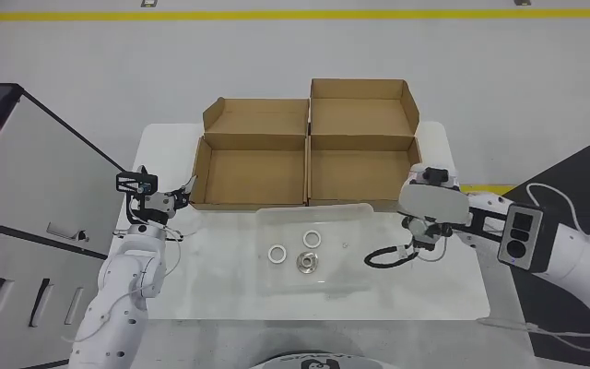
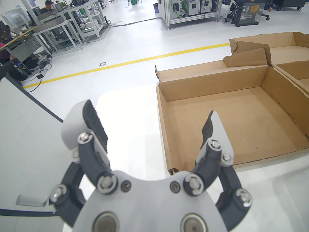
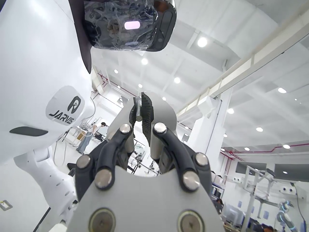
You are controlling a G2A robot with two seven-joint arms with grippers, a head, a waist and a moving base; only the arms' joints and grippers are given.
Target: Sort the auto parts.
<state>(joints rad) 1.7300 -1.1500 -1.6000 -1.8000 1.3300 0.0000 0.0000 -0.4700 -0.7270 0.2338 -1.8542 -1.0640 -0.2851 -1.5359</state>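
The white table (image 1: 230,295) fills the middle of the top view. Two open cardboard boxes (image 1: 253,175) (image 1: 361,171), both bare inside, sit side by side at upper centre. Just below them lies a clear tray (image 1: 355,277). The left gripper (image 2: 151,112) hangs at the left of the frame beside the left box, fingers spread wide and holding nothing. The right gripper (image 3: 140,98), on the arm just right of the tray, points up at the ceiling, its pads pinched on a small metal pin (image 3: 138,111), possibly a bolt; the view is too poor to say. Two white rings (image 1: 276,253) (image 1: 312,239) and a metal fitting (image 1: 305,263) wait in the tray. The pin sits close to the fingertips, so turning the wrist down toward a box could let it slip and roll away, or land in the wrong box.
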